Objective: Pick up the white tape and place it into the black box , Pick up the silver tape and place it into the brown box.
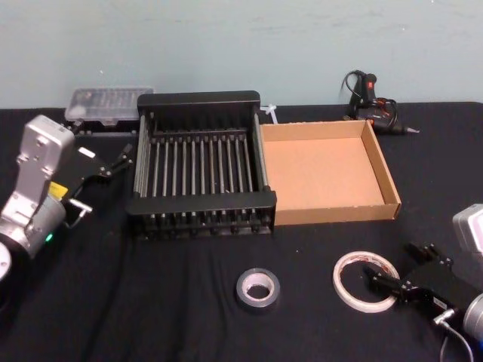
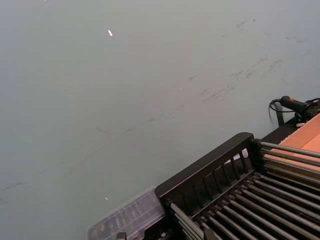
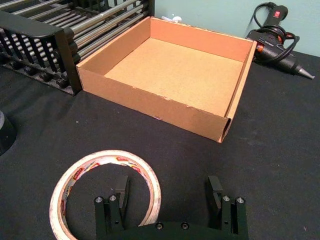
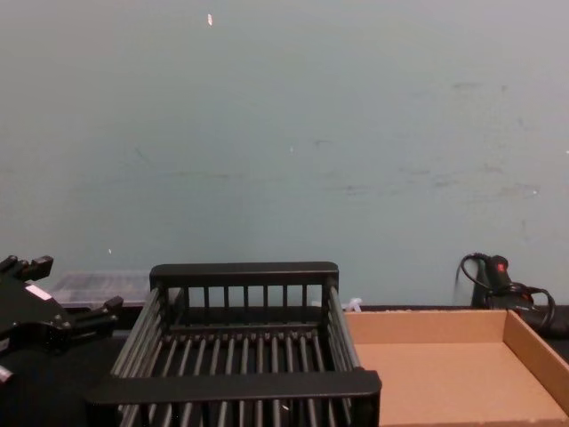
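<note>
**Right tool straddles the white ring's edge**

Nearest the head camera, the right tool point(image 1: 375, 279) sits spread wide at the white tape point(image 1: 365, 280), one finger point(image 3: 119, 191) inside the ring. One silver tape point(image 1: 257, 288) lies flat beside the white tape, toward the left arm. Beyond both stand one black box point(image 1: 200, 172) and one brown box point(image 1: 328, 172), touching. A glue gun point(image 1: 372, 99) lies behind the brown box. Beside the black box, the left tool point(image 1: 119, 161) hangs narrow over the desk point(image 1: 166, 302).

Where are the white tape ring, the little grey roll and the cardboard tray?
white tape point(image 1: 349, 290): head view, left side of the ring's band.
silver tape point(image 1: 243, 290): head view, its grey left wall.
brown box point(image 3: 150, 102): right wrist view, near outer wall.
</note>
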